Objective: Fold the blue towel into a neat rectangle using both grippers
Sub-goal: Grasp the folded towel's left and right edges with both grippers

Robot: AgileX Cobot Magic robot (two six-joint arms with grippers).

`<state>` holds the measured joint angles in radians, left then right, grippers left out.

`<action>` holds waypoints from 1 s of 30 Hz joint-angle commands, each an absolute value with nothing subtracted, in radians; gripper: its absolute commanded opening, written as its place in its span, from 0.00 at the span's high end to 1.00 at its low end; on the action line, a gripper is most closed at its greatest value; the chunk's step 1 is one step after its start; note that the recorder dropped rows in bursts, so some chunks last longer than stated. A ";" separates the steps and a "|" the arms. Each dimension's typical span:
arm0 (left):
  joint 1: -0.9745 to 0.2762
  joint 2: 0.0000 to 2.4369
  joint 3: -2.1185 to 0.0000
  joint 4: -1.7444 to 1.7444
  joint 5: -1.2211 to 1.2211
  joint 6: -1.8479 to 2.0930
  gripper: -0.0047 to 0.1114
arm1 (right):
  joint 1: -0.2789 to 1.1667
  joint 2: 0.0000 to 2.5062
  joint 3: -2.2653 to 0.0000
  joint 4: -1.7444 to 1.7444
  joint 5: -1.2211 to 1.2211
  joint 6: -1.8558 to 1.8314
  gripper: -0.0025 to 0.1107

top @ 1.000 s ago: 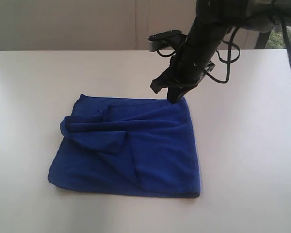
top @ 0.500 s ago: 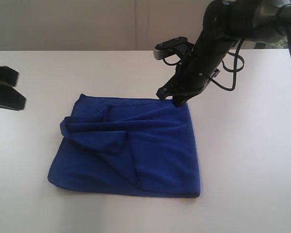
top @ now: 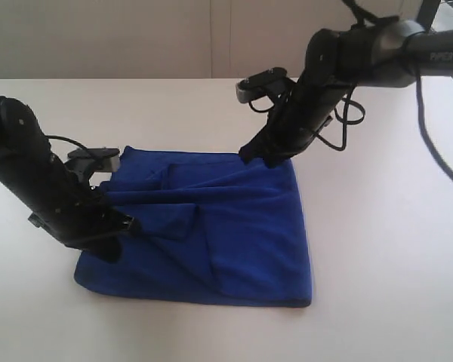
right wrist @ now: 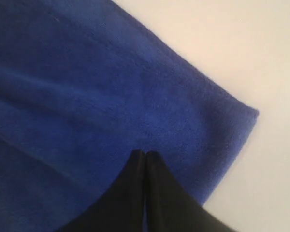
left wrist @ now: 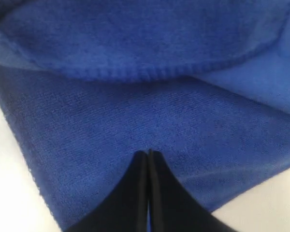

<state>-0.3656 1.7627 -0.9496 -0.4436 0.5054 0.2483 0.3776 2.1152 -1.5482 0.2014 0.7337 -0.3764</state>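
On the white bench (top: 392, 226) the blue towel (top: 241, 226) lies loosely folded. It looks soft, light and limp, so I would pinch its corners. The left jaws and the right jaws are together, holding nothing, over the towel's edges.

Three cameras, one cloth

The exterior view looks down at an angle over the white table (top: 377, 249) and the whole blue towel (top: 241, 226). Each wrist view peers past its own tips from very close: the left gripper (left wrist: 148, 155) over the towel's left edge, the right gripper (right wrist: 145, 154) over its far right corner.
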 commanded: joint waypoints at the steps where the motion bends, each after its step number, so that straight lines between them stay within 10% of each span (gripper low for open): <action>1: -0.371 1.801 -0.943 -0.436 0.491 0.254 0.96 | 0.366 2.170 -1.545 0.142 0.717 -0.318 0.98; 30: -0.371 1.997 -1.139 -0.242 0.302 0.186 0.96 | 0.369 1.911 -1.170 0.048 0.822 0.006 0.98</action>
